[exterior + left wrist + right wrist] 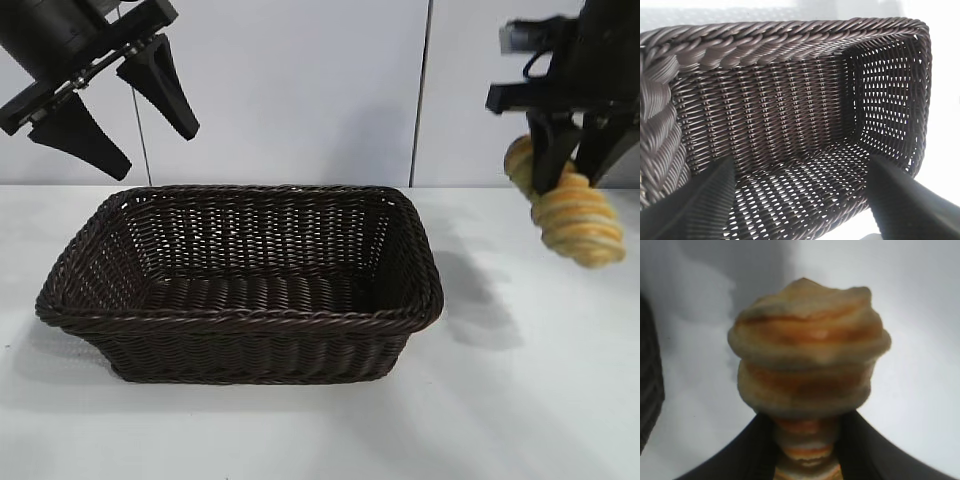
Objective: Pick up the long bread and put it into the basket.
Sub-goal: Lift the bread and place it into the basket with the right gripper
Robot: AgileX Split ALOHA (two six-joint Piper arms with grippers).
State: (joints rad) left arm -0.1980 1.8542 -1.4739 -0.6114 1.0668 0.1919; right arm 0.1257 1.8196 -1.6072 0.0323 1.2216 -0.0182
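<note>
Right jaws [572, 165] pinching long bread [580, 222] — aloft, apparently beside basket [240, 330]

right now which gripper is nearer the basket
Left. The left gripper hangs open just above the basket at its left end; the right gripper holds the bread aloft, off to the basket's right.

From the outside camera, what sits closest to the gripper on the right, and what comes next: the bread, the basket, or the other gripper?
Measured from the right gripper, raised at the right edge of the exterior view:
1. The long bread: clamped in this gripper, hanging in the air.
2. The basket: on the table, centre-left, its right rim nearest.
3. The left gripper: open, raised above the basket's far left corner.
</note>
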